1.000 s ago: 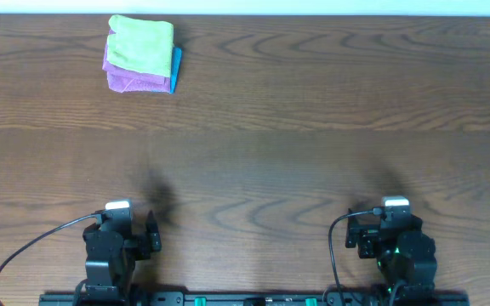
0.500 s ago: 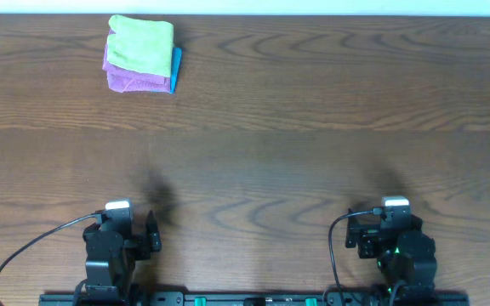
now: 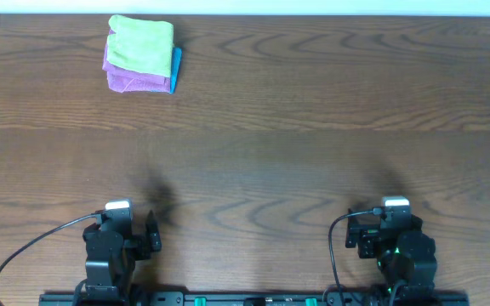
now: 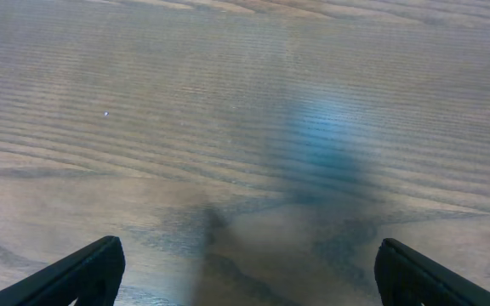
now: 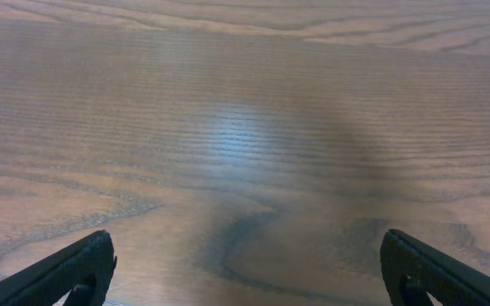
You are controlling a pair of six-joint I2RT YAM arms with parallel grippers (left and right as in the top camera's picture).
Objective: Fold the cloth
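The left jaws stand wide open, holding nothing; their dark fingertips (image 4: pixel 88 270) show only at the lower corners of the left wrist view, over the wood. The right jaws are spread just as wide and empty, fingertips (image 5: pixel 79 268) likewise at the corners. The desk (image 3: pixel 313 127) is dark brown wood with wavy grain and a faint gloss. Only the overhead view shows the cloth (image 3: pixel 140 42) — soft, yellow-green, a rough square at the far left, topping a purple cloth (image 3: pixel 130 82) and a blue cloth (image 3: pixel 175 72) whose edge peeks out on the right — well apart from the left arm (image 3: pixel 109 251) and right arm (image 3: pixel 402 251).
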